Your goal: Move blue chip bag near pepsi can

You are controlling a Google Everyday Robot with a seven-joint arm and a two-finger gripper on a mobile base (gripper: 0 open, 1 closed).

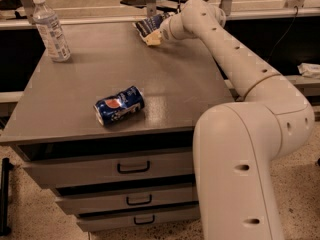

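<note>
One hand (154, 36) sits at the far, crosswise blue chip bag (144, 25).

1. A single camera sits high and close behind the arm (250, 79), whose thick base fills the lower right.
2. It looks forward and down over the whole surface (90, 79) and the drawers (132, 166) on its near side.
3. The hand (154, 36) is farthest away, at the surface's far edge, top centre.

arm (245, 64): extended up and away from the base column (235, 174) | wrist (197, 14): bent toward left of view | gripper (153, 37): at far end of reach, upper centre of view, pointing down-left
</note>
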